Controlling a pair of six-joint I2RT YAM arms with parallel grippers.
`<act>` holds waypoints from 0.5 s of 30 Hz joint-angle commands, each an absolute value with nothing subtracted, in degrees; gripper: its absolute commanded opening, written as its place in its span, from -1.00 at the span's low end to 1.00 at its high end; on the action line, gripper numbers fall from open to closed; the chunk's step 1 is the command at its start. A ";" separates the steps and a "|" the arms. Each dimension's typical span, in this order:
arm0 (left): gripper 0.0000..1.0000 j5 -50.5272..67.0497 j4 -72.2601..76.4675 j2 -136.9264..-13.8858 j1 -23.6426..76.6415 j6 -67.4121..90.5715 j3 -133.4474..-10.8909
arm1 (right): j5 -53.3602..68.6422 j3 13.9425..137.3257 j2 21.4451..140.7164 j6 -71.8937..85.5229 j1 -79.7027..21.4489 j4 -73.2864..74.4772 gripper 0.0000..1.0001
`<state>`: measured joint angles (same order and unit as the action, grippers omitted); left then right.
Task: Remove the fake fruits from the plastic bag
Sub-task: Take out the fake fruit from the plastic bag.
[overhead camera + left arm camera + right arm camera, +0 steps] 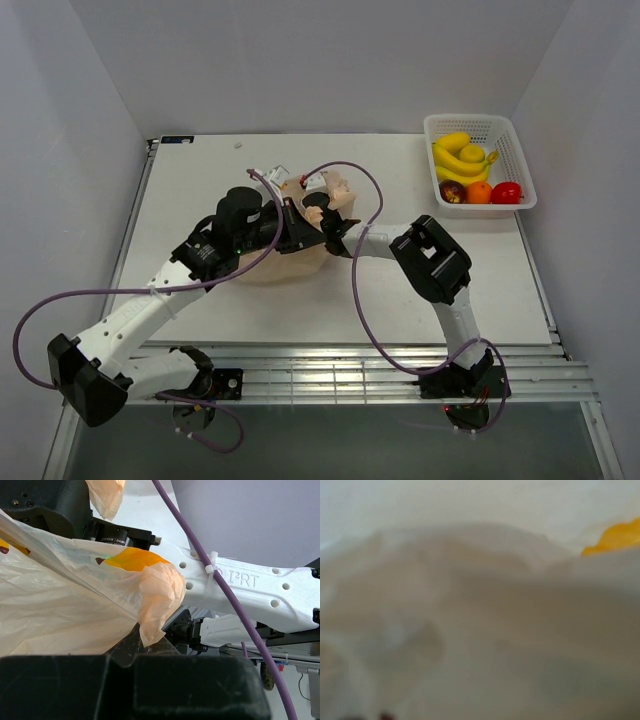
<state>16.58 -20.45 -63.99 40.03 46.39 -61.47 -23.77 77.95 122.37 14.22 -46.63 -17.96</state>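
Observation:
The pale peach plastic bag [290,255] lies crumpled at the table's middle. My left gripper [297,228] reaches over it and pinches its film; in the left wrist view the bag [60,610] fills the left side and a folded edge is caught at my fingertips [131,649]. My right gripper [328,232] is pushed into the bag's mouth from the right, its jaws hidden. The right wrist view shows only blurred bag film [470,605]. The orange fruit [480,192] and the red fruit [507,192] lie in the white basket [520,150].
The basket at the back right also holds a yellow banana bunch [460,158] and a small dark fruit [452,192]. A yellow-orange patch [130,560] shows on the bag film. Purple cables [360,300] loop over the table. The right arm's white link [240,587] crosses close by.

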 commanded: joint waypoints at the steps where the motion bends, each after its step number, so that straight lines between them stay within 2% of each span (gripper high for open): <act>1: -1.00 20.22 -19.69 -60.12 40.87 47.55 -61.17 | -24.00 80.24 124.36 15.29 -46.14 -15.20 0.97; 2: -1.00 20.04 -19.77 -59.86 40.87 47.72 -61.00 | -23.73 80.24 124.71 15.29 -46.06 -15.47 1.00; 3: -1.00 19.87 -20.04 -59.59 40.96 47.81 -60.91 | -23.47 80.42 124.80 15.21 -46.05 -15.38 0.85; 5: -1.00 19.16 -20.30 -58.80 40.96 48.25 -60.56 | -22.68 80.68 125.07 15.03 -45.97 -15.29 0.75; 8: -1.00 18.37 -20.57 -58.01 40.96 48.51 -60.21 | -21.63 80.42 124.46 14.94 -45.79 -15.38 0.40; 9: -1.00 18.11 -20.91 -57.92 40.96 48.52 -60.12 | -21.19 80.25 124.11 14.85 -45.70 -15.29 0.18; 12: -1.00 17.06 -21.71 -57.92 40.96 48.78 -60.29 | -20.30 79.28 121.56 14.07 -45.70 -15.38 -0.13; 15: -1.00 15.83 -22.85 -58.27 40.87 49.39 -60.56 | -18.29 77.79 118.14 12.57 -45.70 -15.64 -0.25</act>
